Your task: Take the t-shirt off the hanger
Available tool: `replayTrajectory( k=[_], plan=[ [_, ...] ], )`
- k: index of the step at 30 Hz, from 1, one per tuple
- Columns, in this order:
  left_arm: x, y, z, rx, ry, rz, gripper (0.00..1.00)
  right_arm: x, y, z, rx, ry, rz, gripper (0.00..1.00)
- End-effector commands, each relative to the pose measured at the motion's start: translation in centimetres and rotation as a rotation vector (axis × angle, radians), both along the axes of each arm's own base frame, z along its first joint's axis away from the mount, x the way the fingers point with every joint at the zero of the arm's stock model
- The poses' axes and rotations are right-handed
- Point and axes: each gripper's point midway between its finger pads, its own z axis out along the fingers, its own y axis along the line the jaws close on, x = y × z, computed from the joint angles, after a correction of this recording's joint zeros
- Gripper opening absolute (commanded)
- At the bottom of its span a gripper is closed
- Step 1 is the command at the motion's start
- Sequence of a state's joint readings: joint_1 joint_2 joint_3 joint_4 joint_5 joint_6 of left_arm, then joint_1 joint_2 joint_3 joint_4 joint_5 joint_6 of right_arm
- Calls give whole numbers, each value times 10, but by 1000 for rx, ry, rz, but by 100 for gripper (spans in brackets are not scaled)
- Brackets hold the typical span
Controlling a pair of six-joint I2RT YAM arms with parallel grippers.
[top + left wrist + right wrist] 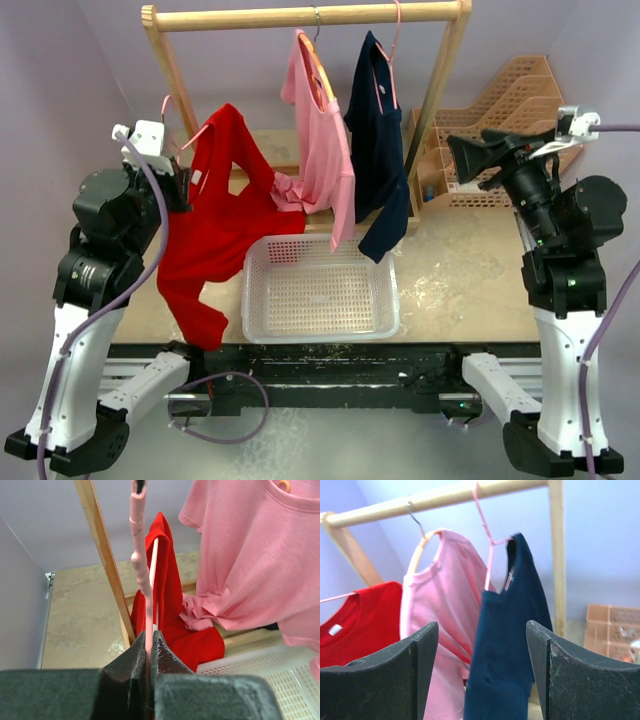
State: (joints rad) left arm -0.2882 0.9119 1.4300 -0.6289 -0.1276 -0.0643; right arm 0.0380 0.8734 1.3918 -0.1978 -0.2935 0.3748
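A red t-shirt (225,220) hangs on a thin pink hanger (195,135) that is off the rail, at the left of the rack. My left gripper (178,160) is shut on the hanger's wire (140,565), seen in the left wrist view (148,635), with the red shirt (165,580) draped just beyond the fingers. The shirt's lower end trails past the table's front edge. My right gripper (465,160) is open and empty at the right, raised and facing the rack (481,624). The red shirt's collar shows at its far left (365,615).
A pink t-shirt (325,150) and a navy t-shirt (380,150) hang on hangers from the wooden rail (300,17). A white perforated basket (320,330) sits at the table's front middle. A tan organizer (510,100) stands at the back right.
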Motion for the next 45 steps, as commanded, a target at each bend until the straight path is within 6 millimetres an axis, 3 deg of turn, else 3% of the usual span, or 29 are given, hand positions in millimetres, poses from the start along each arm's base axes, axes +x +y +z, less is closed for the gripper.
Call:
replayTrajectory(
  k=[1,5,8,15,18,23,31,45],
  plan=[
    [-30,0,17,-49,-30,-39,0,-3,32,45,-17,-124,143,72],
    [-45,5,13,-51,-18,-33,0,8,66,62,-52,-123,196,71],
    [-53,3,13,-58,-21,-54,0,9,120,68,-93,-115,287,71],
    [-67,-6,15,-80,-27,-123,0,9,216,67,-189,-114,393,72],
    [-69,-6,7,-70,-5,-126,0,4,260,54,-241,-103,447,73],
    [-71,1,-3,-80,4,-89,0,11,322,10,-306,-25,510,74],
    [-71,6,-2,-121,-24,-47,0,31,359,-61,-317,97,489,74],
    [-62,0,-8,-159,-10,-53,0,33,397,-69,-210,82,511,78]
  ],
)
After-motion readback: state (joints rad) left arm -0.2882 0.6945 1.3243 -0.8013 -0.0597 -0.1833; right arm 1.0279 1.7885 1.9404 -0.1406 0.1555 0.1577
